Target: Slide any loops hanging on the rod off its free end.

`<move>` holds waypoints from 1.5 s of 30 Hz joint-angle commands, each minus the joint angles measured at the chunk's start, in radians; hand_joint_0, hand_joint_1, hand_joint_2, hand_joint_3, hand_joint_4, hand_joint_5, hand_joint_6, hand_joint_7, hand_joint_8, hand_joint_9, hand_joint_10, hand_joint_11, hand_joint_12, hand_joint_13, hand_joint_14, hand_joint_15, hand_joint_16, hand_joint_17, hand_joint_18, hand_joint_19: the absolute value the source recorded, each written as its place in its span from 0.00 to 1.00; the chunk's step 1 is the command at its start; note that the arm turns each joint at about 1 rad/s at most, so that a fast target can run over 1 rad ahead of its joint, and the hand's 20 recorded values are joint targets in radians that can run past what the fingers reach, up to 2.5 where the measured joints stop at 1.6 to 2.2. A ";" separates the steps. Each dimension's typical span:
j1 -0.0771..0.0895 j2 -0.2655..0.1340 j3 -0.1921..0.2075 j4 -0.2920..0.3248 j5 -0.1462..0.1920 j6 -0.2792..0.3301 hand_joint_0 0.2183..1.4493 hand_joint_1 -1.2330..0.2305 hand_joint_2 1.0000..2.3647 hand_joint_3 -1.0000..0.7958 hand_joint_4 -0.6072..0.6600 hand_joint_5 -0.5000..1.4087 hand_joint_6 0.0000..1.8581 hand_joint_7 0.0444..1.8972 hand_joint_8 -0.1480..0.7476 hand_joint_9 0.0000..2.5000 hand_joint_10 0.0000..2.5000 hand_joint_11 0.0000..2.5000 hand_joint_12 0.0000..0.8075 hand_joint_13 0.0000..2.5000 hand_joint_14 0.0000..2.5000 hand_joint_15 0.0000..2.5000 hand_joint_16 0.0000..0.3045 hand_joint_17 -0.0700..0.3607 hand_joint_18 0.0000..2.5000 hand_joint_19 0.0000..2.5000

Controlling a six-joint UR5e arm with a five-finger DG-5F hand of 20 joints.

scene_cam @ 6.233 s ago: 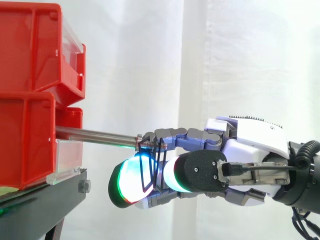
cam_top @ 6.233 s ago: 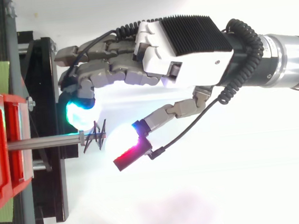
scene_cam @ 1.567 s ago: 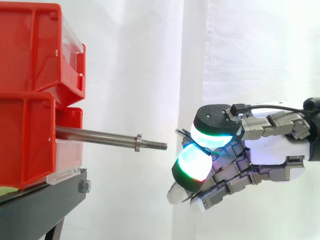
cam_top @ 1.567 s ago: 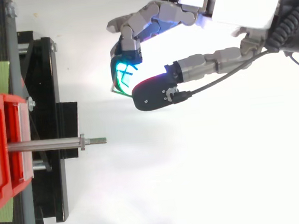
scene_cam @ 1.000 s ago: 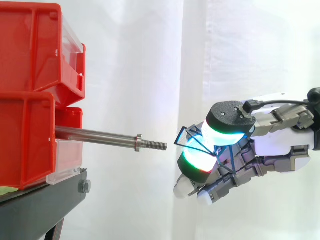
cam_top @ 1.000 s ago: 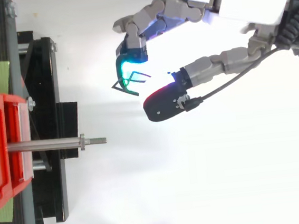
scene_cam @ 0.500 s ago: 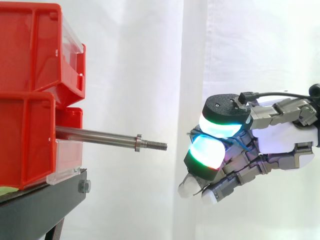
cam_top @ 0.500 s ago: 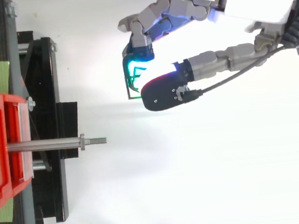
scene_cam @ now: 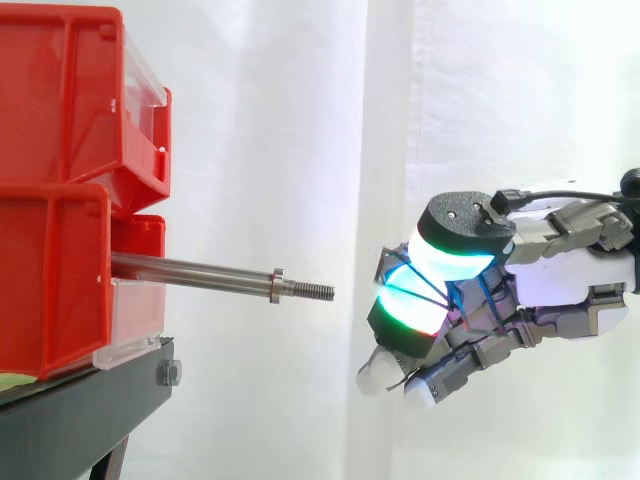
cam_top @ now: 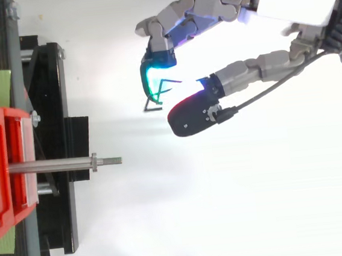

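The hand (scene_cam: 565,285) is hovering well apart from the rod (scene_cam: 190,268), out beyond its threaded free end and, in the top view, off to one side of it; its fingers are curling, and the thin dark loop (cam_top: 155,99) is stretching between a cyan-glowing fingertip (cam_top: 154,69) and the thumb pad (cam_top: 191,119); half a second ago those pads were sitting closer together; six seconds back the loop was hanging at the rod's tip, whereas now the rod is jutting bare from the red bins (scene_cam: 60,200) on the black stand (scene_cam: 80,410).
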 commanded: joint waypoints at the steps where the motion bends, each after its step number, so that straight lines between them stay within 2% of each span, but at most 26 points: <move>1: 0.002 0.000 -0.001 0.000 0.004 0.000 0.29 0.45 0.00 0.31 0.54 0.20 0.49 0.57 0.44 0.29 0.01 0.15 0.43 0.15 0.00 0.05 0.17 0.43 0.16 0.11; 3: 0.002 0.000 -0.001 0.000 0.004 0.000 0.29 0.49 0.01 0.33 0.54 0.20 0.49 0.56 0.44 0.29 0.01 0.15 0.43 0.15 0.00 0.06 0.17 0.43 0.15 0.12; 8: 0.004 0.000 -0.001 0.000 0.004 0.000 0.27 0.51 0.01 0.39 0.55 0.21 0.49 0.53 0.44 0.29 0.01 0.15 0.43 0.14 0.00 0.06 0.17 0.43 0.14 0.12; 15: 0.004 0.000 -0.001 0.000 0.004 0.000 0.27 0.33 0.02 0.55 0.54 0.20 0.49 0.58 0.47 0.29 0.01 0.16 0.47 0.15 0.00 0.06 0.19 0.46 0.16 0.11; 20: 0.004 0.000 -0.001 0.000 0.004 0.001 0.28 0.31 0.01 0.55 0.51 0.20 0.49 0.58 0.48 0.29 0.01 0.15 0.47 0.16 0.00 0.05 0.19 0.47 0.17 0.11; 22: 0.004 0.000 -0.001 0.000 0.004 0.004 0.27 0.33 0.01 0.52 0.51 0.20 0.49 0.56 0.45 0.29 0.01 0.15 0.46 0.15 0.00 0.05 0.18 0.45 0.16 0.11; 23: 0.004 0.000 -0.001 0.000 0.005 0.010 0.27 0.34 0.02 0.49 0.52 0.20 0.48 0.58 0.43 0.29 0.01 0.15 0.44 0.15 0.00 0.06 0.17 0.44 0.16 0.11; 27: 0.004 0.000 -0.001 -0.001 0.005 0.021 0.26 0.36 0.01 0.46 0.53 0.21 0.48 0.60 0.44 0.31 0.01 0.14 0.46 0.16 0.00 0.06 0.19 0.46 0.17 0.12; 37: 0.005 0.000 -0.001 -0.001 0.010 0.026 0.26 0.41 0.01 0.48 0.51 0.21 0.48 0.58 0.47 0.31 0.00 0.13 0.50 0.15 0.00 0.06 0.21 0.49 0.16 0.12; 39: 0.005 0.000 -0.001 -0.001 0.014 0.027 0.28 0.34 0.00 0.55 0.49 0.20 0.49 0.58 0.49 0.31 0.00 0.14 0.51 0.16 0.00 0.05 0.22 0.51 0.17 0.11; 41: 0.008 0.000 0.001 -0.001 0.021 0.030 0.29 0.33 0.00 0.56 0.45 0.20 0.49 0.58 0.49 0.30 0.00 0.14 0.50 0.16 0.00 0.05 0.21 0.50 0.17 0.11; 45: 0.011 0.000 -0.001 -0.001 0.028 0.035 0.32 0.30 0.01 0.50 0.44 0.19 0.50 0.59 0.45 0.30 0.01 0.16 0.45 0.15 0.00 0.05 0.18 0.44 0.16 0.11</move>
